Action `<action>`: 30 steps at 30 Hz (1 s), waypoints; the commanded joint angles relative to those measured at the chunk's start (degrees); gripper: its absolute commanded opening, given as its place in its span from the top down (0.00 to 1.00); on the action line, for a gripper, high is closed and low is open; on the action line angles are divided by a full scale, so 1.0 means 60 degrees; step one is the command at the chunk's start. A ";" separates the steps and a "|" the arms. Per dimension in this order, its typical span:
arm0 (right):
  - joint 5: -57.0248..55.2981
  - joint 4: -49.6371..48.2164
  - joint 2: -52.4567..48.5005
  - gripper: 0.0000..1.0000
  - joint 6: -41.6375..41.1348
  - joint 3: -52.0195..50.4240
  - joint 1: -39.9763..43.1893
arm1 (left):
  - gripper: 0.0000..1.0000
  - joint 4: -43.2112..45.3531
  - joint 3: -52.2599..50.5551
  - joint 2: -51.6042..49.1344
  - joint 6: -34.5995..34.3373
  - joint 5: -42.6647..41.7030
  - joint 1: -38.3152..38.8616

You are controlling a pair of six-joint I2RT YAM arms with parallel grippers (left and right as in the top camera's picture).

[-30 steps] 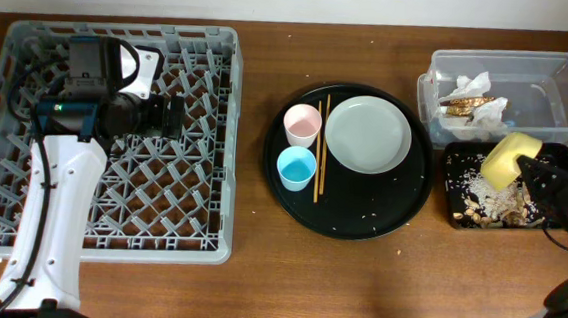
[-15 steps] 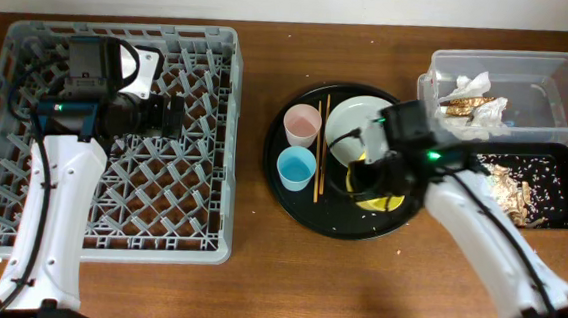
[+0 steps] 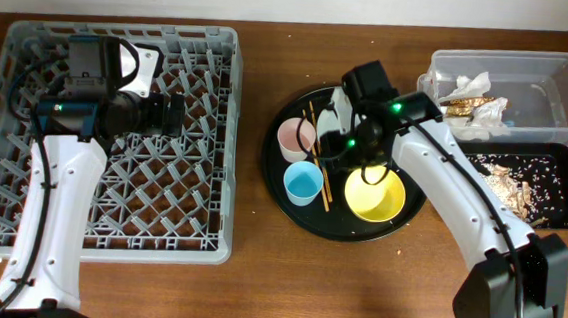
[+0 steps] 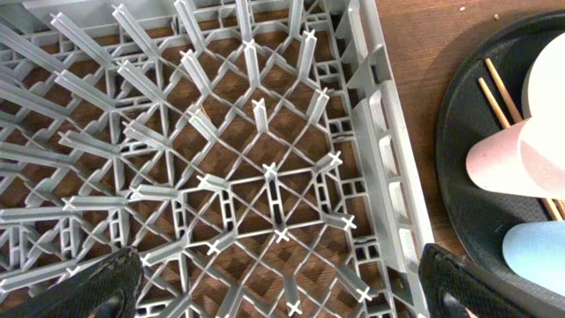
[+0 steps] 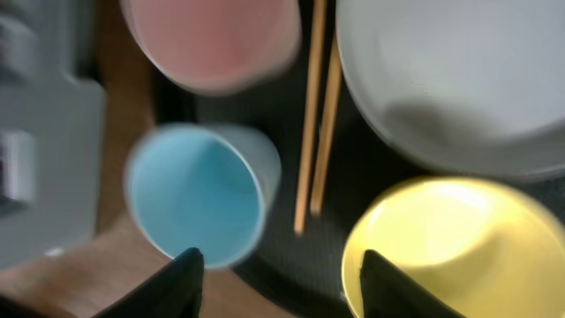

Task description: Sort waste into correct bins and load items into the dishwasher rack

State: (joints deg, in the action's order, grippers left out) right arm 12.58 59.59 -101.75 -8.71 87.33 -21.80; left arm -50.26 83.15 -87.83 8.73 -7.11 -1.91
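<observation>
My right gripper (image 3: 347, 161) (image 5: 282, 283) hangs open and empty over the round black tray, between the light-blue cup (image 3: 302, 183) (image 5: 199, 190) and the yellow bowl (image 3: 375, 195) (image 5: 450, 247), which stands free on the tray. The pink cup (image 3: 296, 138) (image 5: 212, 40) and the chopsticks (image 3: 316, 156) (image 5: 318, 115) lie beside them. The white plate (image 3: 340, 108) (image 5: 459, 71) is mostly hidden under my right arm in the overhead view. My left gripper (image 3: 170, 117) (image 4: 282, 291) is wide open above the grey dishwasher rack (image 3: 200, 213) (image 4: 265, 168), holding nothing.
The clear tub (image 3: 560, 78) at the back right holds white napkins (image 3: 474, 87) and brown wrappers. The shallow black tray (image 3: 565, 154) in front of it holds beige food scraps (image 3: 508, 185). The round black tray (image 3: 274, 163) sits between the rack and the bins.
My right arm carried the yellow bowl from over the shallow black tray to the round tray, set it down and opened. The cups and chopsticks shifted slightly. The left arm stayed still.
</observation>
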 commanded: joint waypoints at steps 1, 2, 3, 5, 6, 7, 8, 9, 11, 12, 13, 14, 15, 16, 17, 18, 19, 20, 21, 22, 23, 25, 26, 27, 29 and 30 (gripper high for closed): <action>0.0193 -0.0098 -0.0036 0.62 -0.0222 0.0095 -0.0011 | 0.03 0.0117 0.0164 -0.0058 -0.0022 -0.0138 -0.0040; 0.0193 -0.0113 -0.0138 0.63 -0.0248 0.0062 -0.0022 | 0.05 0.0127 0.0164 -0.0058 -0.0022 -0.0142 -0.0036; 0.0197 -0.0149 -0.0306 0.66 -0.0248 0.0011 -0.0073 | 0.07 0.0127 0.0164 -0.0058 -0.0022 -0.0142 -0.0036; 0.0200 -0.0160 -0.0736 0.69 -0.0248 -0.0007 -0.0251 | 0.09 0.0120 0.0164 -0.0058 -0.0040 -0.0146 -0.0036; 0.0251 -0.0186 -0.0943 0.73 -0.0259 -0.0007 -0.0401 | 0.09 0.0120 0.0164 -0.0058 -0.0091 -0.0146 -0.0036; 0.0262 -0.0189 -0.1086 0.74 -0.0357 -0.0011 -0.0503 | 0.09 0.0120 0.0164 -0.0058 -0.0091 -0.0142 -0.0036; 0.0259 -0.0189 -0.1231 0.75 -0.0393 -0.0011 -0.0554 | 0.09 0.0120 0.0164 -0.0058 -0.0091 -0.0142 -0.0036; 0.0248 -0.0186 -0.1366 0.75 -0.0393 -0.0018 -0.0561 | 0.09 0.0120 0.0164 -0.0058 -0.0091 -0.0146 -0.0036; 0.0229 -0.0189 -0.1548 0.76 -0.0393 -0.0044 -0.0561 | 0.09 0.0120 0.0164 -0.0058 -0.0091 -0.0146 -0.0036; 0.0229 -0.0211 -0.1661 0.76 -0.0397 -0.0047 -0.0561 | 0.09 0.0120 0.0164 -0.0058 -0.0087 -0.0142 -0.0036; 0.0211 -0.0219 -0.1734 0.83 -0.0393 -0.0047 -0.0561 | 0.09 0.0120 0.0164 -0.0058 -0.0091 -0.0146 -0.0036; 0.0186 -0.0226 -0.1810 0.89 -0.0393 -0.0047 -0.0561 | 0.08 0.0120 0.0164 -0.0058 -0.0091 -0.0142 -0.0036; 0.0186 -0.0222 -0.1825 0.91 -0.0393 -0.0047 -0.0561 | 0.08 0.0120 0.0164 -0.0058 -0.0087 -0.0142 -0.0036; 0.0189 -0.0226 -0.1854 0.96 -0.0393 -0.0047 -0.0561 | 0.08 0.0124 0.0164 -0.0058 -0.0087 -0.0142 -0.0036; 0.0193 -0.0226 -0.1854 0.96 -0.0393 -0.0047 -0.0561 | 0.08 0.0124 0.0164 -0.0058 -0.0091 -0.0146 -0.0036; 0.0364 -0.0182 -0.1785 0.96 -0.0393 -0.0015 -0.0528 | 0.08 0.0124 0.0168 -0.0058 -0.0087 -0.0291 -0.0036; 0.1064 0.0033 -0.1348 0.96 -0.0382 0.0262 -0.0233 | 0.08 0.0124 0.0171 -0.0055 -0.0087 -0.0823 -0.0040; 0.1861 0.0248 -0.0678 0.96 -0.0168 0.0605 0.0280 | 0.07 0.0117 0.0182 -0.0044 -0.0095 -0.1756 -0.0040; 0.3126 0.0200 0.0175 0.96 0.0215 0.0761 0.1005 | 0.07 0.0124 0.0182 -0.0036 -0.0539 -0.3049 -0.0040; 0.4422 -0.0117 0.0889 0.96 0.0419 0.0761 0.1883 | 0.07 0.0146 0.0182 -0.0040 -0.0976 -0.4626 -0.0040; 0.6849 -0.0918 0.1195 0.96 0.1002 0.0761 0.2721 | 0.07 0.0317 0.0178 -0.0047 -0.1002 -0.6506 -0.0040; 0.9031 -0.2029 0.1016 0.96 0.1133 0.0754 0.2874 | 0.01 0.0933 0.0178 -0.0219 -0.1326 -0.9737 -0.0036; 0.9799 -0.2626 0.0892 0.96 0.1129 0.0750 0.2750 | 0.01 0.1173 0.0178 -0.0379 -0.1322 -1.1107 -0.0036; 1.0098 -0.2965 0.0834 0.96 0.1126 0.0750 0.2659 | 0.01 0.1319 0.0178 -0.0535 -0.1315 -1.1905 -0.0036; 1.0047 -0.3406 0.0823 0.96 0.1093 0.0750 0.2346 | 0.01 0.1752 0.0178 -0.1122 -0.1388 -1.3846 0.0011; 1.0047 -0.3585 0.0823 0.96 0.1093 0.0750 0.2240 | 0.01 0.1763 0.0178 -0.1311 -0.1333 -1.3846 0.0117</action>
State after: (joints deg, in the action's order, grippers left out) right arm 68.77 39.75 -96.82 -2.74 91.77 -6.76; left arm -40.58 83.37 -92.29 1.23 -76.69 -1.96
